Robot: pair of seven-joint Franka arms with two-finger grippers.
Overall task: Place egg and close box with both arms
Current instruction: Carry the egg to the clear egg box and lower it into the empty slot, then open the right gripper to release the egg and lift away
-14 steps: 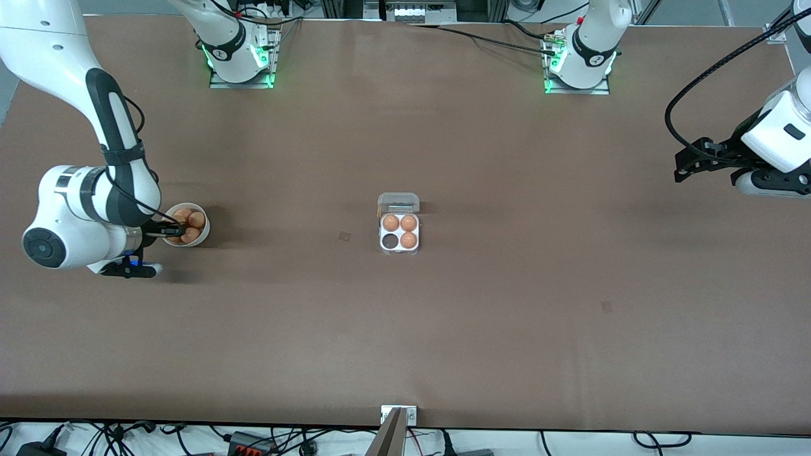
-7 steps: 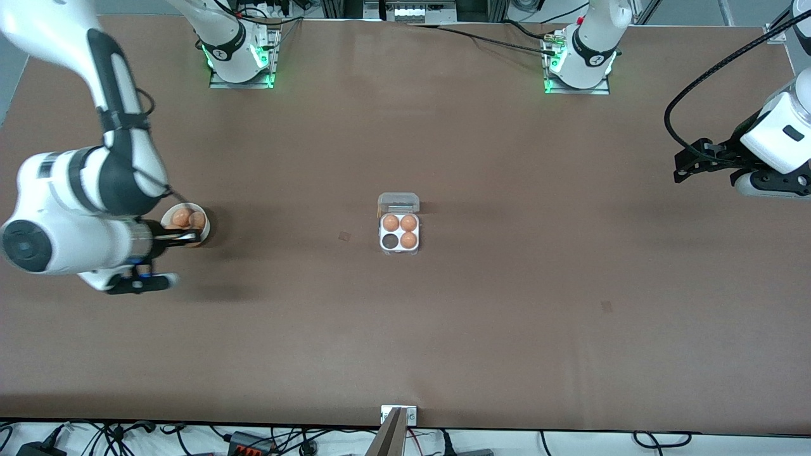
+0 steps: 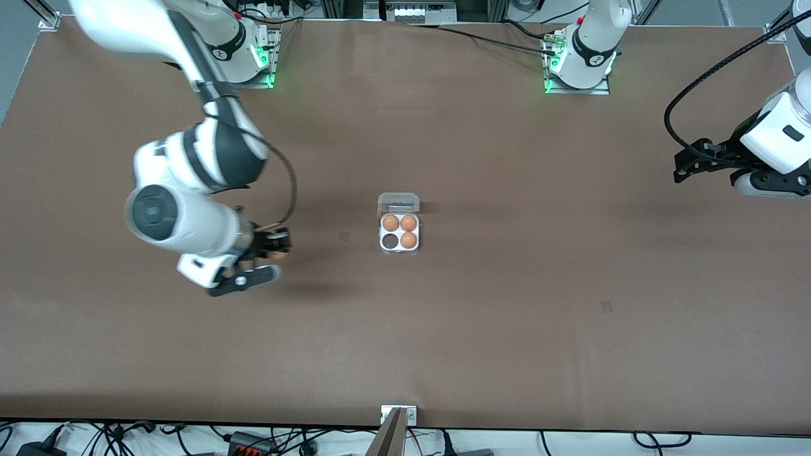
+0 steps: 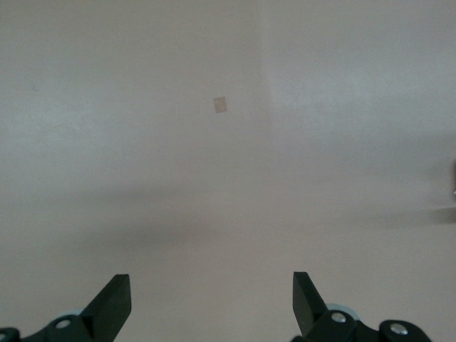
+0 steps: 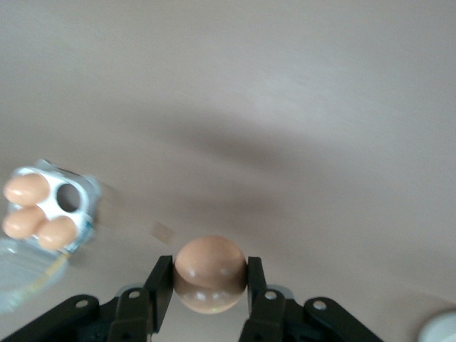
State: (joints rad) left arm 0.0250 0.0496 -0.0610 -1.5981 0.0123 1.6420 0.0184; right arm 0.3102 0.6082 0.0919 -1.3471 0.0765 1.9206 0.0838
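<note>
My right gripper (image 3: 277, 244) is shut on a tan-orange egg (image 5: 211, 272) and holds it in the air over bare table, between the right arm's end and the box. The box (image 3: 399, 233) is a clear egg carton at the table's middle, its lid (image 3: 398, 202) open and lying flat. It holds three eggs, and one cell (image 3: 389, 240) is empty. The box also shows in the right wrist view (image 5: 84, 214). My left gripper (image 3: 681, 166) is open and empty, waiting up over the left arm's end of the table, with its jaws wide apart (image 4: 212, 299).
A white rim (image 5: 442, 329) shows at the corner of the right wrist view. The right arm's wrist covers the spot where the bowl stood in the front view. Small tape patches (image 3: 344, 236) (image 3: 606, 306) lie on the brown table.
My right gripper rose out of the white bowl with an egg and swung toward the box. The left arm has not moved.
</note>
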